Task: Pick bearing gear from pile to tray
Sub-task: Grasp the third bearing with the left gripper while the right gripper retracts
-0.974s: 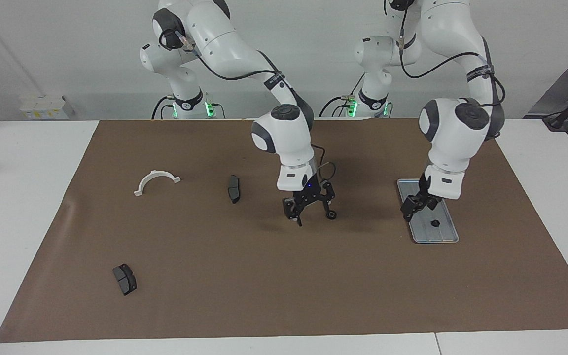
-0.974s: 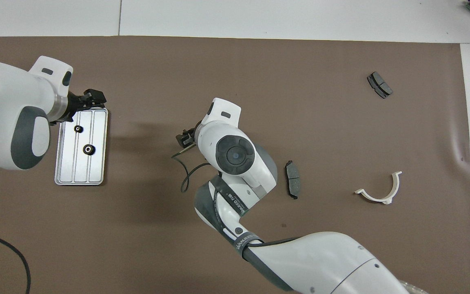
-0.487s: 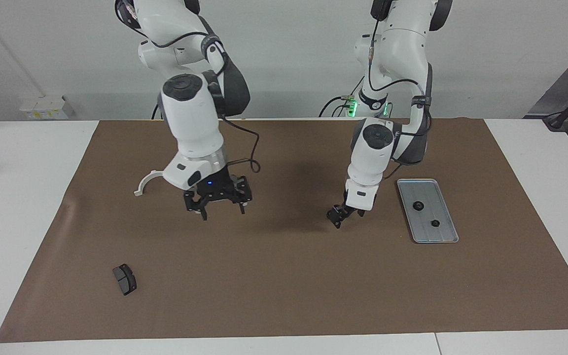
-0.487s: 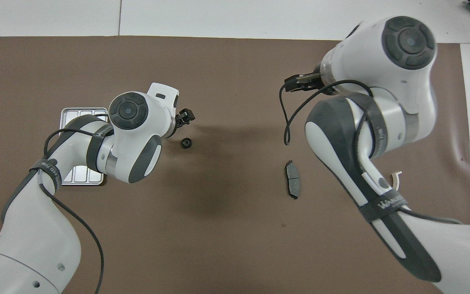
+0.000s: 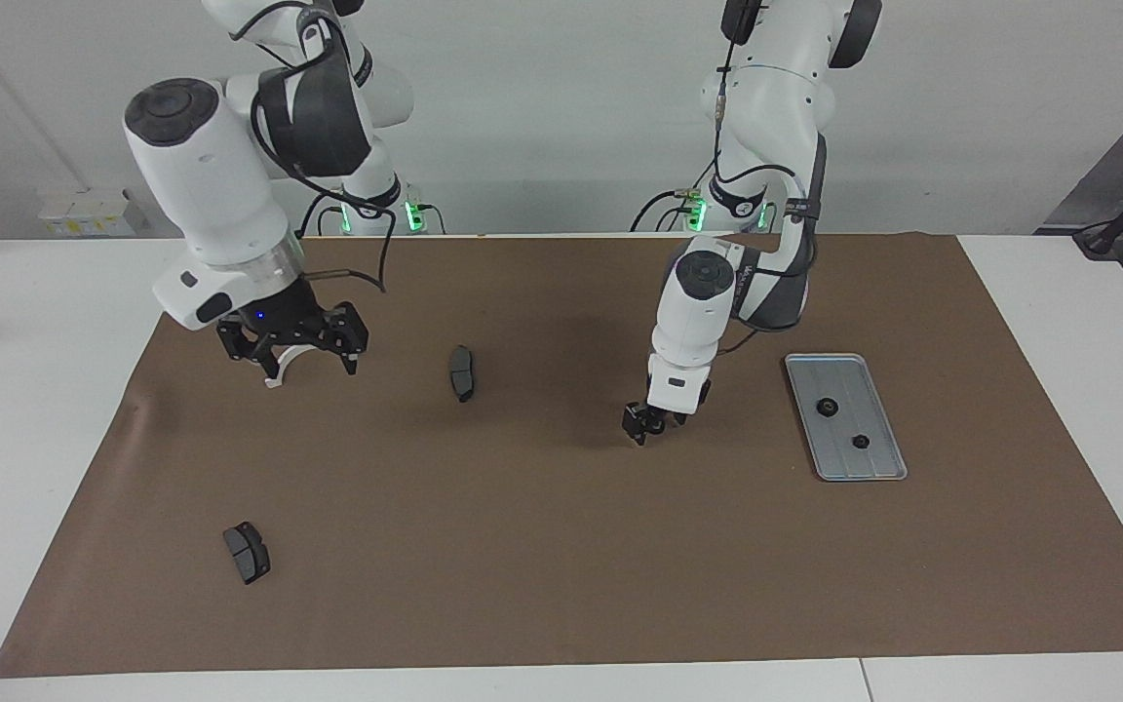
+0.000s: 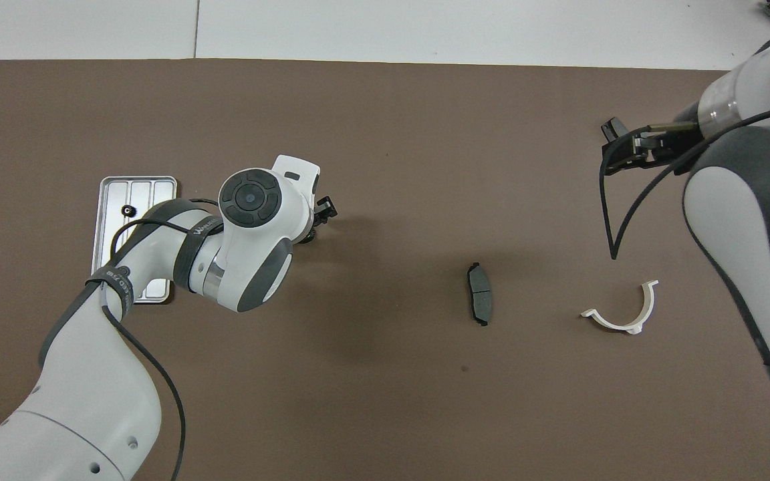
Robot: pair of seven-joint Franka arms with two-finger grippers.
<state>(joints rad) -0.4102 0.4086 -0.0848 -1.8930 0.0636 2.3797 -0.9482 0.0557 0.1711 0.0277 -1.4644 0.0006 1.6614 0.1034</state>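
Observation:
The silver tray [image 5: 849, 375] lies on the brown mat toward the left arm's end and holds two small black gears [image 5: 826, 407] [image 5: 860, 441]. In the overhead view the tray [image 6: 158, 190] shows one gear [image 6: 129, 210]; the left arm covers the rest. My left gripper [image 5: 639, 429] is down at the mat beside the tray and also shows in the overhead view [image 6: 323, 212]; what is under it is hidden. My right gripper [image 5: 290, 356] is open, empty and raised past the white half-ring bracket [image 5: 274, 375], near the second dark pad.
A dark pad [image 5: 462, 372] lies mid-mat, also in the overhead view [image 6: 480, 302]. A second pad [image 5: 247, 552] lies farther from the robots, toward the right arm's end. The bracket [image 6: 622, 317] shows whole from overhead, where the right gripper [image 6: 615, 143] covers the second pad.
The right gripper let a gear go mid-mat, then rose and swung away to near the second pad. The left gripper left the tray and came down where that gear lay.

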